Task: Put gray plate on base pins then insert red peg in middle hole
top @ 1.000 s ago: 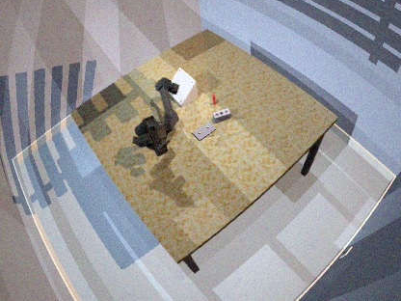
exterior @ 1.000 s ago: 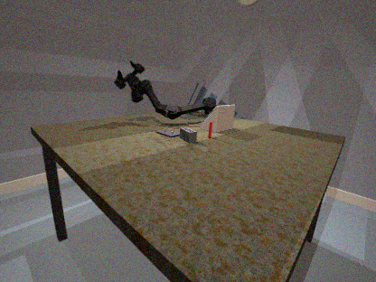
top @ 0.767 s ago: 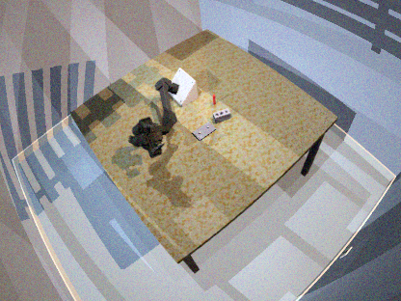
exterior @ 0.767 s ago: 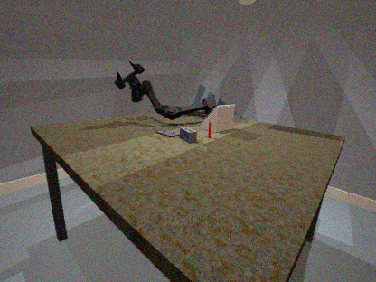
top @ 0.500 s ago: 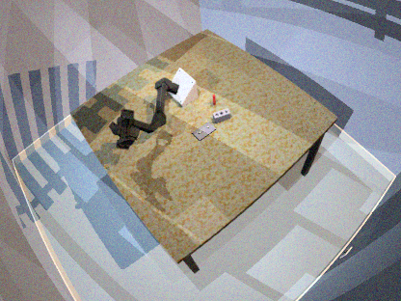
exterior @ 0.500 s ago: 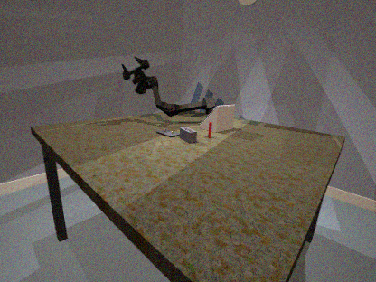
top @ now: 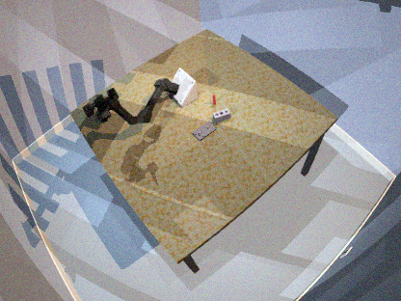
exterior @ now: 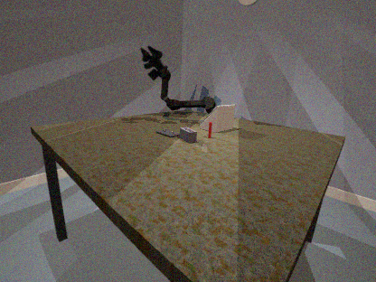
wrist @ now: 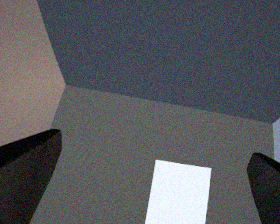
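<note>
The gray plate [top: 222,116] [exterior: 188,135], a thick block with three dark holes in its top, rests on the table beside the base, not on its pins. The base [top: 204,131] [exterior: 167,133] is a thin flat gray slab with two small pins on top. The red peg [top: 214,99] [exterior: 210,130] stands upright on the table, apart from the plate. My gripper [exterior: 148,50] [wrist: 160,153] is open and empty. It is raised high, far to the side of all three things, with its fingers pointing upward. None of them shows in the wrist view.
A white slanted panel [top: 183,87] [exterior: 219,118] stands beside the arm's mount, near the peg. The patterned table [top: 193,186] [exterior: 203,197] carries everything. The wrist view shows room surfaces and a bright white rectangle [wrist: 178,195] between the fingers' directions, far off.
</note>
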`<state>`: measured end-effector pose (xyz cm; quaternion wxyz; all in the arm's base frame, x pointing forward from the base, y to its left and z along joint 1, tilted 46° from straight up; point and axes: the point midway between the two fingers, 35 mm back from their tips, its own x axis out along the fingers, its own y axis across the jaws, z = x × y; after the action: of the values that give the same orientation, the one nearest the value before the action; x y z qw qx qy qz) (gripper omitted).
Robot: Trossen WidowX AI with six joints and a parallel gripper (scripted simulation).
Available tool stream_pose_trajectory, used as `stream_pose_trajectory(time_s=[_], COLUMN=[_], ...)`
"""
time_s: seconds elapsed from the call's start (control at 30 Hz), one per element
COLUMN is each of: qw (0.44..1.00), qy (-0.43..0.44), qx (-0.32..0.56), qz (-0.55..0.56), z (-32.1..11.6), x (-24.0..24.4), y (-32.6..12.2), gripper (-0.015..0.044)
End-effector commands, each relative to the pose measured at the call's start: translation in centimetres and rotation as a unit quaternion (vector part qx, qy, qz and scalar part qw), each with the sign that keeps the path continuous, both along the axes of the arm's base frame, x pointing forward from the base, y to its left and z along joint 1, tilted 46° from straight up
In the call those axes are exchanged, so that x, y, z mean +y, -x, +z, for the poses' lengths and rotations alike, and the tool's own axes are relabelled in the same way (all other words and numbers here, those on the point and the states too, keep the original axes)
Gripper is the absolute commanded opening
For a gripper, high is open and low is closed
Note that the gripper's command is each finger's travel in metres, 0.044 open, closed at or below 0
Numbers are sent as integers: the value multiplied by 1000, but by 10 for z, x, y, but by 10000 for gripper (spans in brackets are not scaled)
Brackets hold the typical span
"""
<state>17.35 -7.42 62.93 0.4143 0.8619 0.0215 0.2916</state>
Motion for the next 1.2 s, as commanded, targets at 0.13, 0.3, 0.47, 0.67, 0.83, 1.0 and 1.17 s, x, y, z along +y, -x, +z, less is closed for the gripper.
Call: stream_pose_trajectory(time_s=[0.13, 0.3, 0.47, 0.67, 0.83, 1.0, 1.17], qw=[977, 944, 877, 752, 667, 559, 424], qy=[166, 270, 411, 587, 676, 774, 869], qx=[-87, -121, -158, -187, -186, -177, -158], qz=[-103, -146, -194, -233, -252, -240, -201], z=[21, 22, 12, -24, -59, -107, -174], x=[74, 125, 194, 278, 326, 363, 387], y=[44, 55, 56, 34, -5, -46, -98], gripper=[440, 440, 440, 440, 440, 440, 440])
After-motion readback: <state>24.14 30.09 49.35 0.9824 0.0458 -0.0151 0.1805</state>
